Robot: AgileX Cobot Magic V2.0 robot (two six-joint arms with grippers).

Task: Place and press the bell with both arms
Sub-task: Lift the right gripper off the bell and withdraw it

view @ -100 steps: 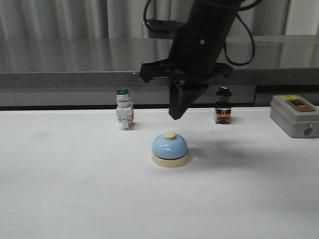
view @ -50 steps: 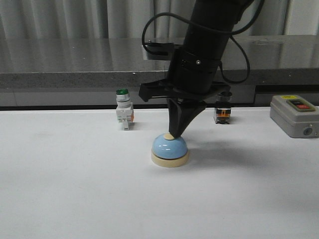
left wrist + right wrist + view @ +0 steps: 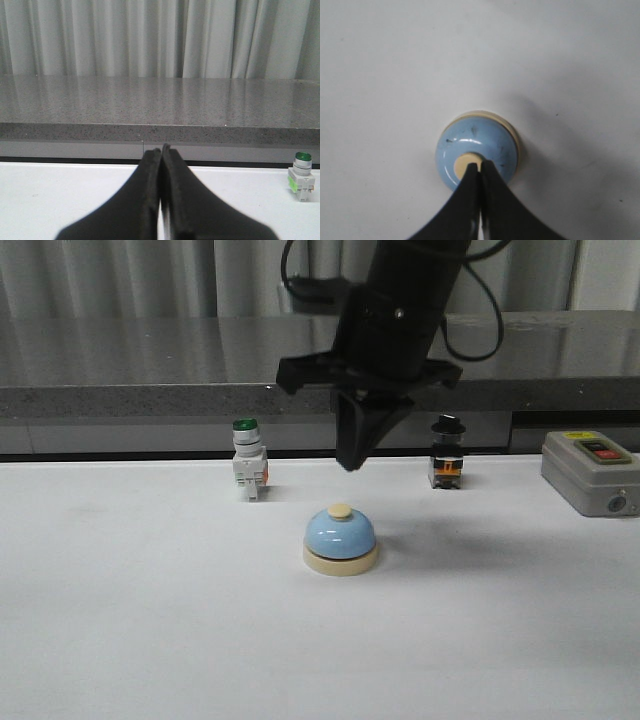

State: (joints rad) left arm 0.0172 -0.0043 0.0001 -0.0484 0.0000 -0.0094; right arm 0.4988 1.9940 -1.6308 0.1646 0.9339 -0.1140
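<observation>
the bell [image 3: 341, 539] sits on our white table [image 3: 150, 620], our right gripper [image 3: 348, 462] pointing straight down above its button, fingers pressed together, clear of it, our left gripper [image 3: 161, 150] closed too, aimed level at the counter [image 3: 150, 107]

White table [image 3: 150, 640]: bell [image 3: 341, 538] at centre; green-capped switch [image 3: 248, 460] and black-capped switch [image 3: 446, 452] behind it; grey button box [image 3: 592, 472] at far right.
</observation>
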